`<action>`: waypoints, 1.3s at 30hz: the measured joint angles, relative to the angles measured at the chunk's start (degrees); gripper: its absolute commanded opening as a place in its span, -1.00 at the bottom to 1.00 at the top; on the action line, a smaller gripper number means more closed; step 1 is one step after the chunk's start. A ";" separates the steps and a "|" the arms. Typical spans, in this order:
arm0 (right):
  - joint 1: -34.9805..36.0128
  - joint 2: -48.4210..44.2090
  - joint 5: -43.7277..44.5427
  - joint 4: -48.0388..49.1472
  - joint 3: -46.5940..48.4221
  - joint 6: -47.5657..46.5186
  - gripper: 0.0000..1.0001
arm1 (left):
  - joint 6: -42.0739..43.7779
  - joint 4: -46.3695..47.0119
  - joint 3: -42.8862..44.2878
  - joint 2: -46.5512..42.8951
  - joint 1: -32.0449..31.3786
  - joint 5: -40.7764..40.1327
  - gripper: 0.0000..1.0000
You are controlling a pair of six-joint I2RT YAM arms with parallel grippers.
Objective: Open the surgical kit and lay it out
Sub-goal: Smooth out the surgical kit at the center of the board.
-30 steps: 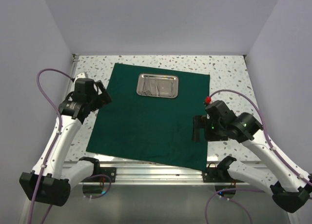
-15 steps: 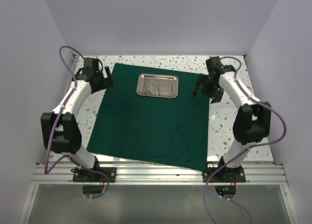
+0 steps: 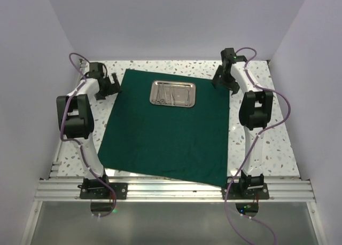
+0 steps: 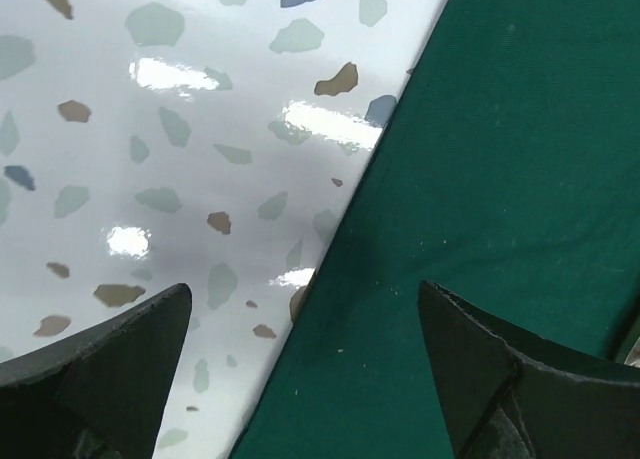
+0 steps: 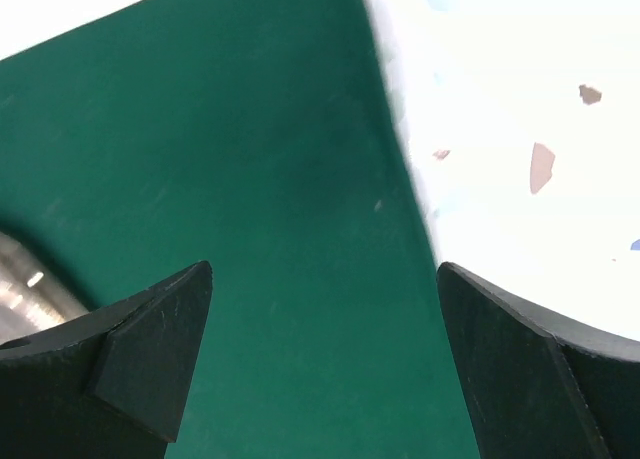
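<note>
Centre frame, top view: dark green cloth (image 3: pixel 165 133) lay flat on table (image 3: pixel 278 149), steel tray (image 3: pixel 172 93) on its upper part; left gripper (image 3: pixel 115 86), fingers spread and empty, stood over the cloth's upper-left edge; right gripper (image 3: pixel 224 85), likewise released, over the upper-right edge.

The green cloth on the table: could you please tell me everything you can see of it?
The dark green cloth looks like plain fabric, opened flat into a large, slightly skewed rectangle on the speckled table. A shiny steel tray holding slim instruments rests on its far half. The open left gripper and right gripper are over its far side edges; whether they touch it is unclear.
</note>
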 measured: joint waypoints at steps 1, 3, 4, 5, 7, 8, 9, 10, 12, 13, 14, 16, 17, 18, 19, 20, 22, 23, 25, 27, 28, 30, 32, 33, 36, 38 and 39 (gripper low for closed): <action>-0.37 1.33 0.57 -0.26 0.90 0.09 0.97 | 0.20 0.15 0.35 0.81 0.00 0.55 0.95; -1.11 3.74 2.01 -1.09 2.27 0.15 0.97 | 0.39 0.35 1.05 2.16 0.00 1.60 0.95; -1.38 5.03 2.82 -1.57 3.19 0.15 0.97 | 0.39 0.55 1.27 2.67 0.00 2.16 0.93; -1.60 5.97 3.58 -1.70 3.82 0.09 0.97 | 0.39 0.72 1.40 3.08 0.00 2.73 0.92; -2.16 8.46 4.55 -2.14 5.60 -0.31 0.92 | 0.39 0.92 1.57 3.76 0.00 3.41 0.86; -2.34 9.73 4.74 -2.12 6.47 -0.59 0.89 | 0.42 0.85 1.97 3.96 0.00 3.65 0.82; -2.51 10.75 4.22 -2.21 7.37 -0.74 0.76 | 0.42 0.85 2.38 4.15 0.00 3.91 0.76; -2.56 10.99 4.31 -2.19 8.15 -1.05 0.62 | 0.42 0.87 2.80 4.39 0.00 4.13 0.59; -2.58 11.56 3.61 -1.29 8.63 -1.57 0.06 | 0.52 0.90 3.15 4.81 0.00 4.52 0.38; -2.58 11.80 2.97 -0.81 8.74 -1.55 -0.16 | 0.52 0.79 3.21 5.07 0.00 4.79 0.07; -2.56 11.89 2.08 -0.20 8.94 -1.57 -0.42 | 0.48 0.72 3.32 5.42 0.00 5.05 -0.08; -2.54 13.11 0.11 0.26 10.43 -1.81 -1.00 | 0.31 0.66 4.13 6.16 0.02 5.55 -0.60; -2.49 13.66 -0.33 0.22 11.45 -1.70 -1.00 | -0.11 0.61 4.52 6.64 0.02 5.84 -0.83; -2.43 14.43 -0.90 0.17 12.85 -1.81 -1.00 | -0.35 0.57 5.05 7.41 0.02 6.12 -1.00; -2.43 15.26 -1.51 0.00 14.38 -1.81 -1.00 | -0.55 0.50 5.81 8.04 0.02 6.78 -1.00; -2.43 16.39 -2.16 -0.26 16.31 -1.81 -1.00 | -0.85 0.28 6.51 8.57 0.02 6.75 -1.00; -2.56 18.27 -3.89 0.04 19.78 -1.68 -1.00 | -1.25 -0.22 7.52 9.07 0.07 6.93 -1.00; -2.64 18.97 -4.79 0.83 20.85 -1.44 -1.00 | -1.36 -0.46 7.78 9.16 0.07 6.71 -1.00; -2.78 19.65 -6.29 2.69 21.77 -0.83 -1.00 | -1.60 -0.87 7.98 9.18 0.04 6.19 -1.00; -2.84 20.22 -7.72 5.25 22.21 0.26 -1.00 | -1.79 -1.86 8.55 9.20 0.07 5.03 -1.00; -2.84 20.65 -8.35 6.40 22.58 0.83 -1.00 | -1.79 -2.54 9.03 9.29 0.07 4.42 -1.00; -2.84 21.46 -9.05 8.48 23.47 1.81 -1.00 | -1.81 -4.26 10.95 9.88 0.07 3.23 -1.00; -2.91 22.01 -9.09 10.38 24.06 2.58 -1.00 | -2.21 -5.31 13.25 10.67 0.07 1.90 -1.00; -2.91 22.05 -8.87 10.97 24.06 2.91 -1.00 | -2.27 -5.51 13.86 10.75 0.07 1.11 -1.00; -2.95 21.92 -7.93 12.39 23.15 3.48 -1.00 | -2.75 -5.79 14.01 10.64 0.07 -1.16 -1.00; -2.99 21.49 -7.23 13.46 22.21 3.56 -1.00 | -2.86 -5.51 13.33 10.54 0.07 -2.64 -1.00; -3.02 21.49 -6.97 13.60 22.21 3.54 -1.00 | -2.91 -5.55 12.92 10.51 0.09 -3.23 -1.00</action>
